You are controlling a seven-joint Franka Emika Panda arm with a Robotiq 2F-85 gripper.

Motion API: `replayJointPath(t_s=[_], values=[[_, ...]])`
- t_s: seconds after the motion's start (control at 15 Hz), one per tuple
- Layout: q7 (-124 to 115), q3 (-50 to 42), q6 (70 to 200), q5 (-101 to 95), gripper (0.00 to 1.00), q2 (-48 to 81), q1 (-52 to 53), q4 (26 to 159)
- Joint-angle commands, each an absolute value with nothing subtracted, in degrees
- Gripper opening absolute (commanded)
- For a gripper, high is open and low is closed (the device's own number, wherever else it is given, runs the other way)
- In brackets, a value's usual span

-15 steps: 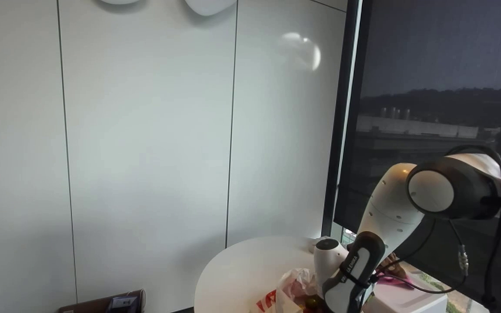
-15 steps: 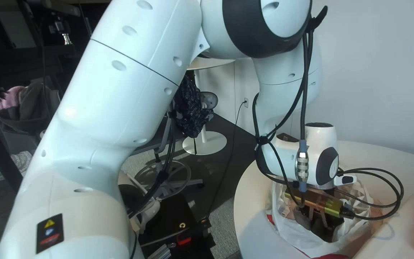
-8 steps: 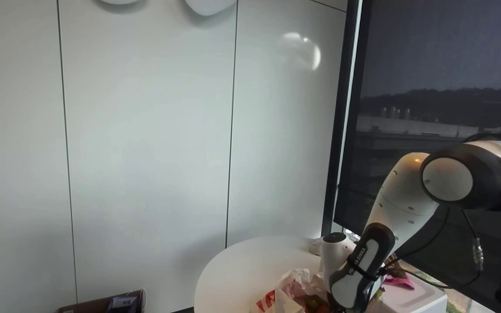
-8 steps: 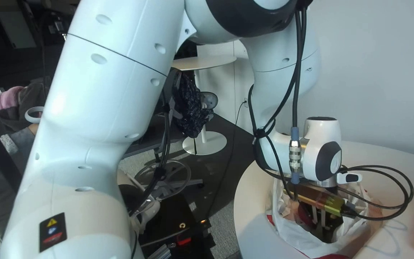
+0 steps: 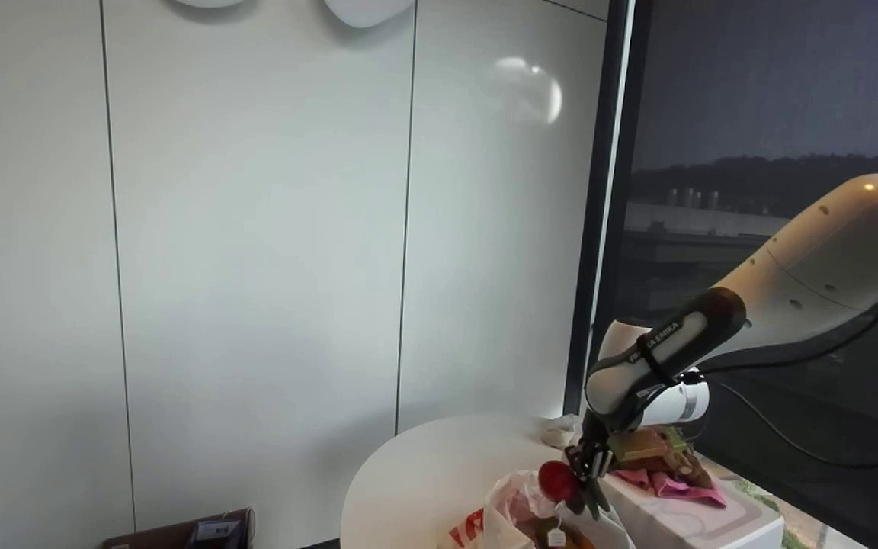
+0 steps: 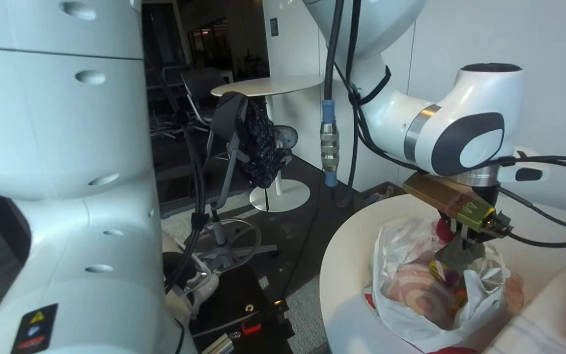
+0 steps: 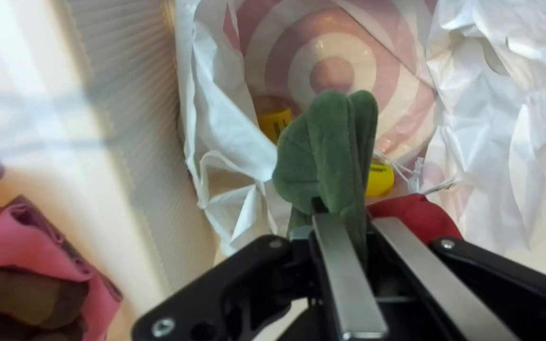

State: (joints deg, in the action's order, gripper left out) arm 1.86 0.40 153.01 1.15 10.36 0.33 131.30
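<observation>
My gripper (image 7: 356,221) is shut on a soft green plush thing (image 7: 330,147) with a rounded red part (image 7: 417,215) beside the right finger. In the exterior views the red part (image 5: 557,481) is a ball on one side of the gripper (image 5: 590,467), and the green part (image 6: 460,253) hangs below the fingers. The gripper is over the mouth of an open white plastic bag (image 6: 396,317) on the round white table (image 6: 349,275). Inside the bag show a red and white ring pattern (image 7: 332,73) and yellow pieces (image 7: 379,180).
A white box (image 5: 713,526) stands close beside the bag, with pink cloth (image 5: 683,488) and a brown thing (image 5: 690,465) on top. A white wall (image 5: 256,267) is behind the table. A small whitish object (image 5: 561,431) lies at the table's far edge.
My gripper has risen from inside the bag to above its mouth, bringing the green and red plush thing up with it. The arm has lifted.
</observation>
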Motion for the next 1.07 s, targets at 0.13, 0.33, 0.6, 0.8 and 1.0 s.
replayJointPath(t_s=[0.13, 0.33, 0.6, 0.8, 1.0], values=[[-0.6, -3.7, 152.7, 3.2, 0.07, -2.0, -4.3, 132.2], [-3.1, -6.6, 152.5, 0.3, 0.07, -2.2, -6.9, 131.5], [-8.5, -8.3, 158.7, -5.4, 0.06, 3.6, -8.6, 129.3], [-16.1, -10.0, 159.5, -13.1, 0.06, 9.3, -8.0, 126.9], [-22.5, -13.2, 159.9, -19.5, 0.06, 15.1, -5.9, 123.9]])
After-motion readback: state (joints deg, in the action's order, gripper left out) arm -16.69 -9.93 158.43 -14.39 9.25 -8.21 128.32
